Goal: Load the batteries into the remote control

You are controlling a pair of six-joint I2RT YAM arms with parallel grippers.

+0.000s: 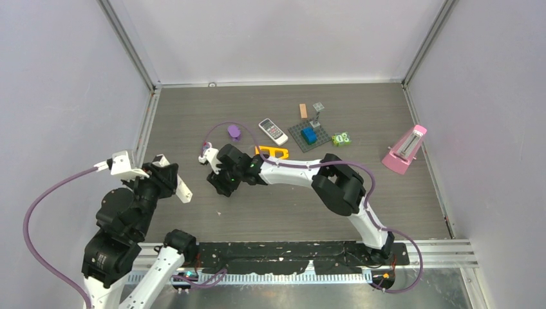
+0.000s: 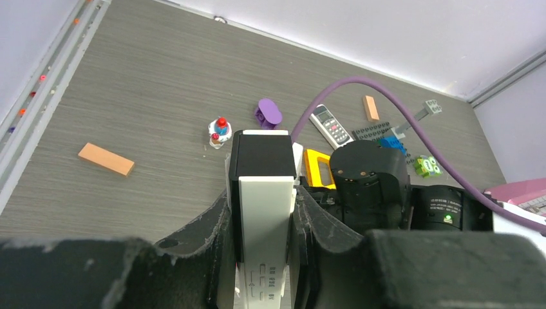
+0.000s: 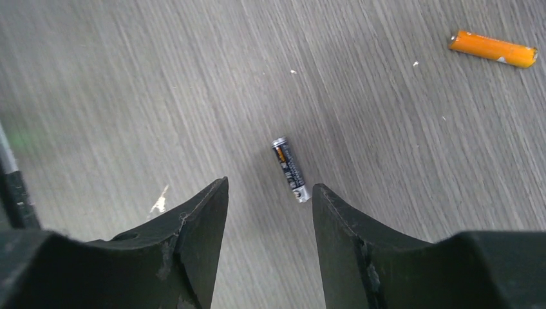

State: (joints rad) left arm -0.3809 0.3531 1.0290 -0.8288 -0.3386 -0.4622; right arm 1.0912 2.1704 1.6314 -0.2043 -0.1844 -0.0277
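One dark battery [image 3: 291, 170] lies flat on the table [image 3: 129, 77], and we've got the right gripper [image 3: 269, 188] hanging right over it. Its fingers are spread wide with nothing caught between them, and the battery's near end sits just beside one fingertip. The orange stick [image 3: 492, 49] rests well apart, up in the corner. Over on the left, the left gripper [image 2: 264, 232] is clamped on the white remote control, holding it above the table.
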